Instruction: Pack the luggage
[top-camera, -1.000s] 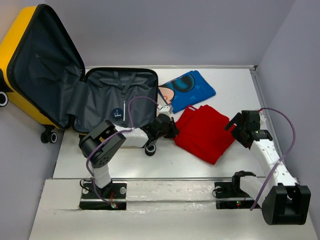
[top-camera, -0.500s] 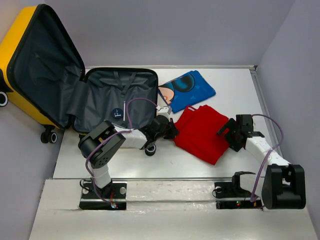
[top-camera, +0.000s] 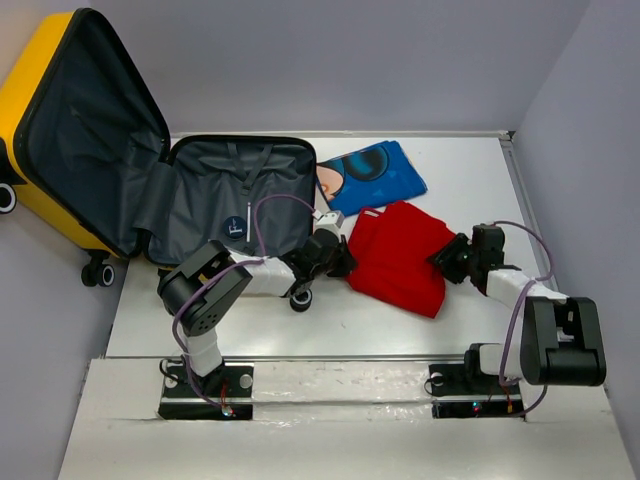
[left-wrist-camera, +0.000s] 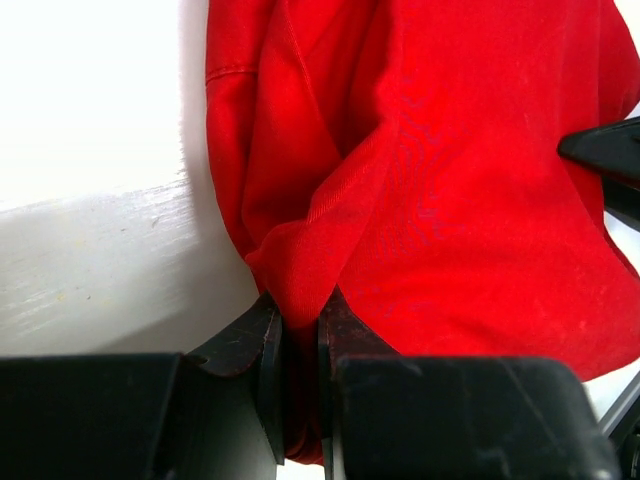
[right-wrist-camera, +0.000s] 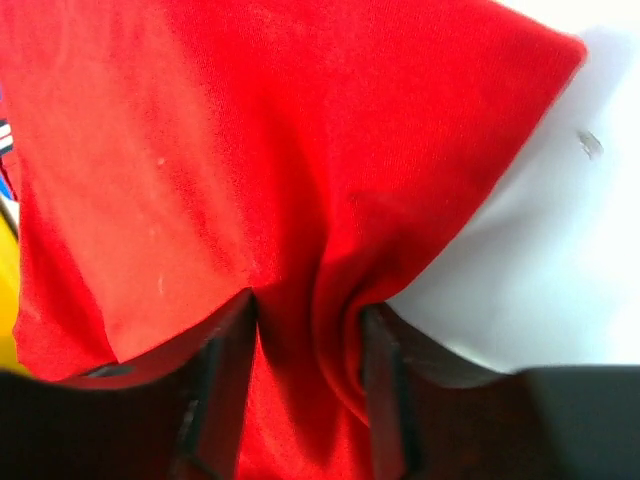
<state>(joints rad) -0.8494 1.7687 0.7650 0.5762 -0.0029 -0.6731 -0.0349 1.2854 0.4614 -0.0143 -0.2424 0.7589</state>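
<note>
Left hand, right hand pinch red cloth edges.

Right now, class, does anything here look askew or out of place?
The red cloth is rumpled: the left gripper and right gripper each pinch an edge, bunching it into folds, outside the open luggage. The blue cloth beside it lies flat.

**A:** Where does the luggage lie?

**B:** Open at the far left of the table, its lid upright off the left edge.

**A:** And to its right?

**B:** Two cloths. The farther cloth lies behind. The nearer cloth lies just before it, mid-table, with the left gripper on its left edge and the right gripper on its right.
</note>
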